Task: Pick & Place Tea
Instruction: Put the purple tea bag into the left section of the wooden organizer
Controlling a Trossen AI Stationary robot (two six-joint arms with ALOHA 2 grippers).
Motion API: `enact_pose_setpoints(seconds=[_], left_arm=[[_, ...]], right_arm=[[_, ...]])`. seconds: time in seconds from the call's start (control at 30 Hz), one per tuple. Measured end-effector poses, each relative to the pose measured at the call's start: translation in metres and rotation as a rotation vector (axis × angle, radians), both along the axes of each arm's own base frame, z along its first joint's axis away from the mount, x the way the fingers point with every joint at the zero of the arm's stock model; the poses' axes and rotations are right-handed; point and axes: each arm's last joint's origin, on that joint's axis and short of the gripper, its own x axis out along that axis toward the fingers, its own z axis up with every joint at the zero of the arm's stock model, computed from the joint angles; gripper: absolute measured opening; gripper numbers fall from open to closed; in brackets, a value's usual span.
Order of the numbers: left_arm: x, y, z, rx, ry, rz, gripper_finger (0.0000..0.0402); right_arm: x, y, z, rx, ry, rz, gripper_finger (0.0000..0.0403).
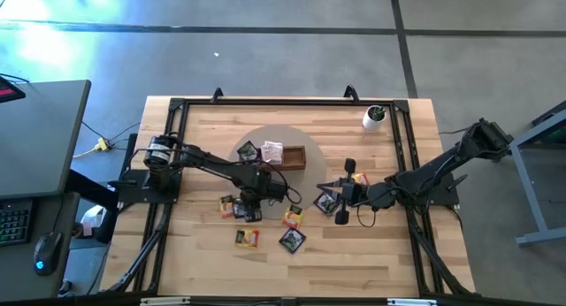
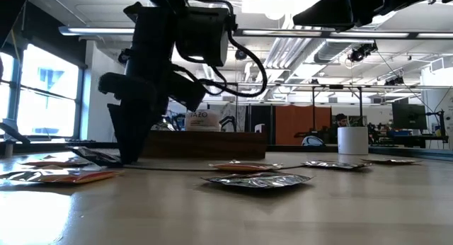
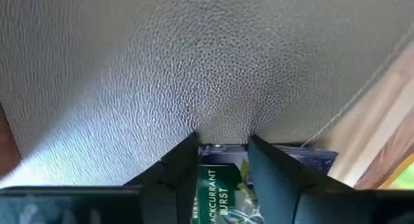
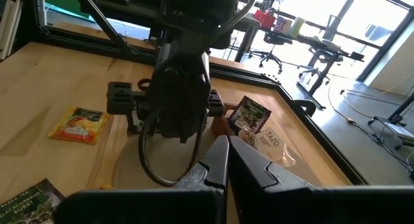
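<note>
My left gripper point(image 1: 252, 207) points down at a cluster of black tea sachets point(image 1: 247, 214) just near of the grey round mat point(image 1: 265, 133). It is open a little, with a black "Blackcurrant" sachet point(image 3: 220, 185) showing between its fingers point(image 3: 223, 145). My right gripper point(image 1: 329, 198) is shut and hangs over a black sachet point(image 1: 325, 203) to the right; its fingers point(image 4: 226, 156) hold nothing that shows. More sachets lie flat on the table: orange ones point(image 1: 248, 238) point(image 1: 292, 218) and a black one point(image 1: 292, 240). The brown tray point(image 1: 296, 157) holds a black sachet point(image 1: 248, 151) and a white one point(image 1: 271, 151). My left gripper comes down from above, slanting, onto the black sachet. Its fingertips point(image 3: 187, 153) stand at the sachet's far edge point(image 3: 223, 147), and the sachet is wider than the gap between them. The sachet lies flat on the table point(image 2: 95, 157). Whether the tips press on it I cannot tell.
A white cup with green inside point(image 1: 375, 117) stands at the far right corner. An orange sachet point(image 1: 358, 178) lies beside the right arm. A black frame point(image 1: 265, 101) runs round the table top. Bare wood shows along the near edge point(image 1: 354, 262).
</note>
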Motion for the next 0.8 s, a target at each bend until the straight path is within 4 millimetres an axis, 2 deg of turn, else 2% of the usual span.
enact_pose_setpoints(seconds=[0.13,0.27,0.47,0.6,0.8], left_arm=[[0.009,-0.003,0.018,0.008,0.016,0.076,0.0125],[0.011,-0.005,0.043,0.016,0.053,0.118,0.0146],[0.005,-0.008,0.049,0.045,0.120,0.227,0.0201],[0.001,-0.028,0.049,0.078,0.119,0.263,0.0225],[-0.009,-0.065,0.050,0.223,0.041,0.267,0.0229]], right_arm=[[0.000,0.000,0.000,0.000,0.000,0.000,0.0003],[0.000,0.000,0.000,0.000,0.000,0.000,0.0008],[0.000,0.000,0.000,0.010,0.001,0.014,0.0002],[0.000,0.002,-0.001,0.021,0.011,0.056,0.0007],[-0.001,0.001,-0.006,0.043,0.032,0.054,0.0003]])
